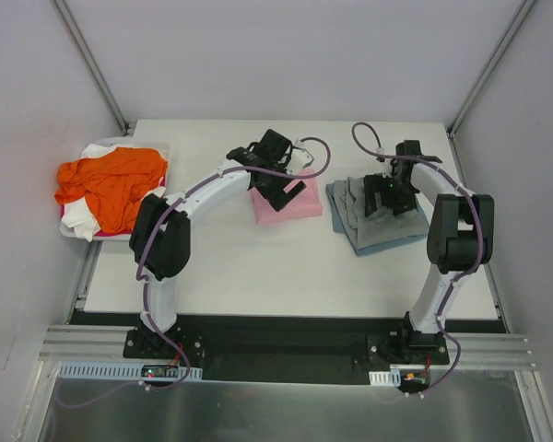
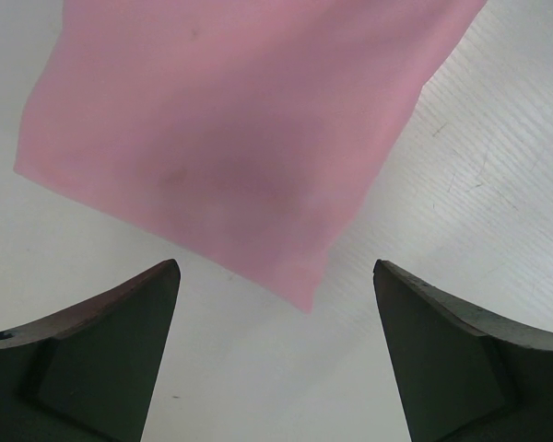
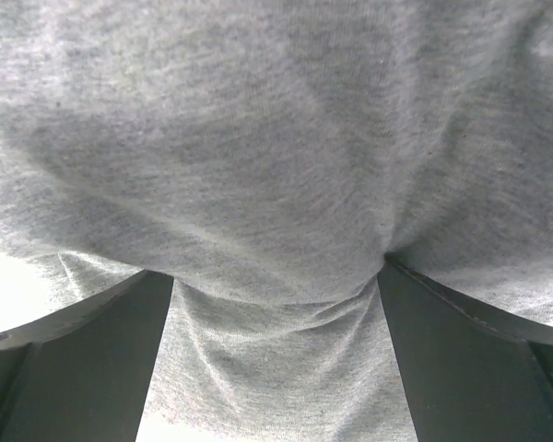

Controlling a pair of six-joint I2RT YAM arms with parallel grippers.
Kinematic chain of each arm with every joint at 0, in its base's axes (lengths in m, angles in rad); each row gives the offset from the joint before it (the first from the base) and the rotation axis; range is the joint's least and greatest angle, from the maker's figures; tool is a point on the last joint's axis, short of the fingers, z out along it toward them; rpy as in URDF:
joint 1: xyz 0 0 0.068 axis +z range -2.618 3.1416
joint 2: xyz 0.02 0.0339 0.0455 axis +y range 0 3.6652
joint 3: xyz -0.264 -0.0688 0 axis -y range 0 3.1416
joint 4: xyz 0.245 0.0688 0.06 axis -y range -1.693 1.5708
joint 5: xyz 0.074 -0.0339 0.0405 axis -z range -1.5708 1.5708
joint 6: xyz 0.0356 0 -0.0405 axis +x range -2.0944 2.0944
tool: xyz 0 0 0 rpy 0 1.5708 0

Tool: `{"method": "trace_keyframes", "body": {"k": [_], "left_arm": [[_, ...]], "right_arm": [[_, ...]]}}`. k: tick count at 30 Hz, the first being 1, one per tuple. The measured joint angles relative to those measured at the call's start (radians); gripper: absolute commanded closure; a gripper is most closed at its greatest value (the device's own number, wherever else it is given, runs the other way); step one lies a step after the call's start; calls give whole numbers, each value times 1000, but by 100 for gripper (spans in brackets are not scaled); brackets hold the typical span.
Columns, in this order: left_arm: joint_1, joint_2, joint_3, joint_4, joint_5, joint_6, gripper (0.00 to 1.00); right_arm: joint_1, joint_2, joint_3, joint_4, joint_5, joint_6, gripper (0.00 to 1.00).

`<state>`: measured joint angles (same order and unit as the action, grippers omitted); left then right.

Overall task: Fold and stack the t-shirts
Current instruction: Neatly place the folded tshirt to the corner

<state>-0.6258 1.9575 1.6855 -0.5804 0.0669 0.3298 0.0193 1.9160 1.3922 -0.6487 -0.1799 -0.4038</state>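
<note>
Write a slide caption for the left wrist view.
Open left gripper poised over the folded pink t-shirt on the white table.

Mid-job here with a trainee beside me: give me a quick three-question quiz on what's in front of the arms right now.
1. True or false: the left gripper is shut on the folded light pink cotton t-shirt.
2. What colour is the crumpled cotton t-shirt lying on top in the white tray at far left? A orange; B light pink; C grey-blue.
3. How many folded t-shirts lie on the white table?
Key: 1 false, it is open; 2 A; 3 two, the pink one and the grey-blue cotton t-shirt.
</note>
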Motion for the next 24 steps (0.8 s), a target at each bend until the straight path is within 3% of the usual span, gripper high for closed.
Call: {"method": "trace_keyframes", "body": {"k": [11, 24], "left_arm": [[6, 0, 0, 0, -24, 0, 13], [6, 0, 0, 0, -24, 0, 14]], "right_arm": [[51, 138, 194, -21, 107, 225, 3], [63, 151, 214, -28, 126, 349, 3]]}}
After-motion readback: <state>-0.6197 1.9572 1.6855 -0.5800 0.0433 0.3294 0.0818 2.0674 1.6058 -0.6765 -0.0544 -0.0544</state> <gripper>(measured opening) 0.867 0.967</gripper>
